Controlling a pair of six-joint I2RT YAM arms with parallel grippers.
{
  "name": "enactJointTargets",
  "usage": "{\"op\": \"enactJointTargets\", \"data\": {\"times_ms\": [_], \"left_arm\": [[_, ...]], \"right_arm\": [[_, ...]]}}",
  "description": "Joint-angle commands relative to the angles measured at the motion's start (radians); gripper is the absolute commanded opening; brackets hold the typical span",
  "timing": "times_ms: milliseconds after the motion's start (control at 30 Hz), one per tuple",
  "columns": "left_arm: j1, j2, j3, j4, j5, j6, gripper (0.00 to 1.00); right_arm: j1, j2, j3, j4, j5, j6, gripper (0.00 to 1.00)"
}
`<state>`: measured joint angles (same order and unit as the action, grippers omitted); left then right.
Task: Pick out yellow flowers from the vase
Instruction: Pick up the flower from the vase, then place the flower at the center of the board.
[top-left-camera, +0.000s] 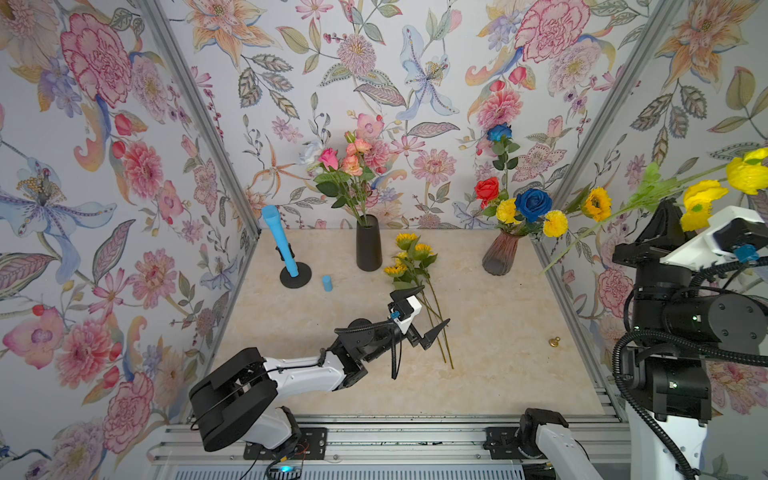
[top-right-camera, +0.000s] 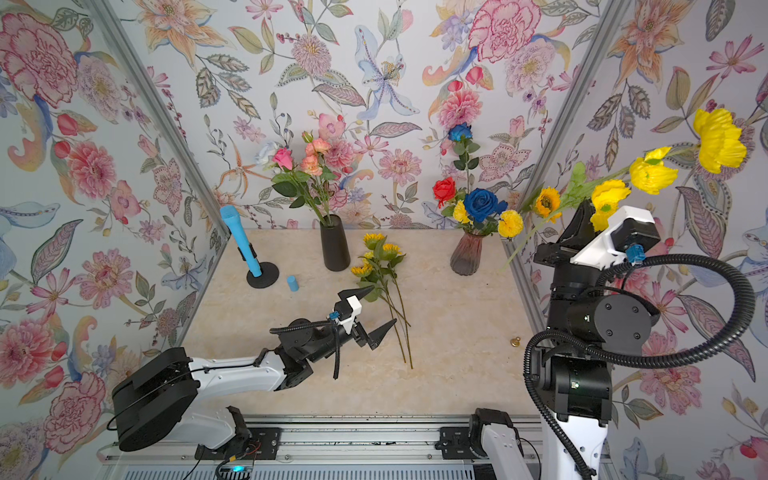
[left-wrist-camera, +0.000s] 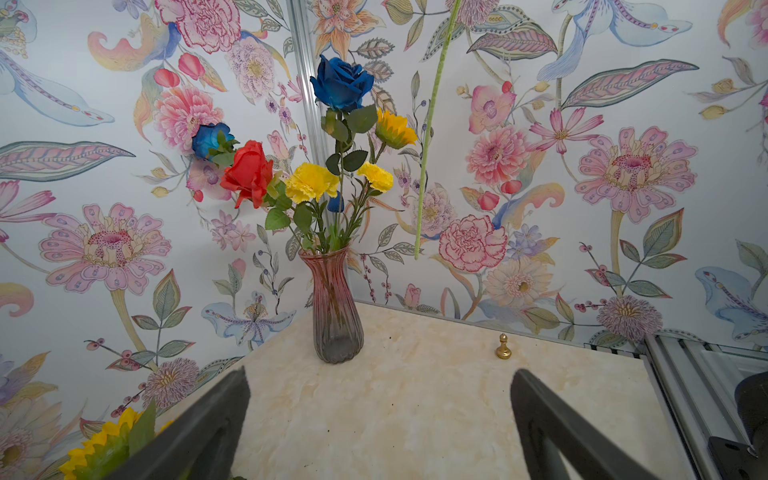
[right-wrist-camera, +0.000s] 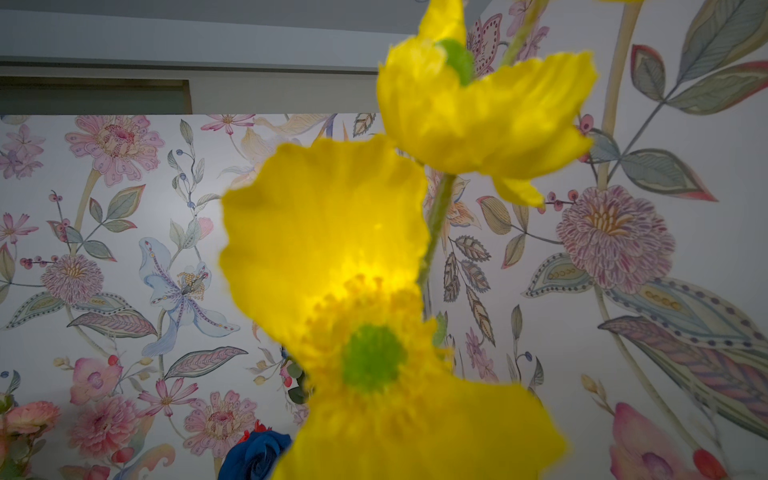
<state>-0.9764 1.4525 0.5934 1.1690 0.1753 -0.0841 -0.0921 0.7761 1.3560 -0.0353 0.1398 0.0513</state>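
Yellow poppies (top-right-camera: 721, 141) aloft, stem seemingly pinched in closed right claw (top-right-camera: 585, 210); left claw (top-left-camera: 435, 304) spread wide by stems of sunflowers (top-left-camera: 422, 249) lying on worktop (top-left-camera: 498, 332).

Bright, even light, soft shadows, near things blurred

In both top views diffuse light from above fills the cell. The table (top-left-camera: 498, 340) carries only a faint, soft-edged shadow beneath the wide-spread jaws of the left gripper (top-left-camera: 436, 303), and the wide lens bows the wall posts (top-left-camera: 199, 124) outward toward the picture edges. In the left wrist view the fingers (left-wrist-camera: 199, 428) look dark and soft, while the pink vase (left-wrist-camera: 334, 307) beyond the jaws is sharp. In the right wrist view the yellow poppies (right-wrist-camera: 332, 232), right in front of the jaws of the right gripper (top-right-camera: 587, 208), are out of focus. Their petals glow where light passes through, and the wallpaper (right-wrist-camera: 124, 249) behind is crisp.
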Motion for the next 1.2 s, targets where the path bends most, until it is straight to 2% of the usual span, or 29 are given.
{"op": "enactJointTargets", "data": {"times_ms": [0,200,400,600,800,967,1167], "left_arm": [[-0.011,0.039,0.011,0.063,-0.005,0.025,1.0],[-0.018,0.101,0.011,0.193,0.041,-0.016,1.0],[-0.029,0.164,0.037,0.28,0.044,0.12,1.0],[-0.033,0.196,0.147,0.196,0.021,0.301,1.0],[-0.037,0.256,0.26,0.154,0.094,0.225,1.0],[-0.044,0.288,0.375,-0.001,0.111,0.173,0.99],[-0.044,0.321,0.505,-0.177,0.052,0.17,0.97]], "right_arm": [[0.01,-0.007,0.027,-0.067,-0.006,0.042,0.0],[0.015,-0.054,-0.026,-0.116,-0.062,0.104,0.0],[0.021,-0.073,-0.055,-0.182,-0.133,0.167,0.0],[0.041,-0.089,-0.087,-0.22,-0.197,0.202,0.0],[0.077,-0.088,-0.118,-0.233,-0.269,0.236,0.0],[0.145,-0.065,-0.134,-0.232,-0.297,0.241,0.0],[0.333,-0.039,-0.147,-0.219,-0.166,0.169,0.0]]}}
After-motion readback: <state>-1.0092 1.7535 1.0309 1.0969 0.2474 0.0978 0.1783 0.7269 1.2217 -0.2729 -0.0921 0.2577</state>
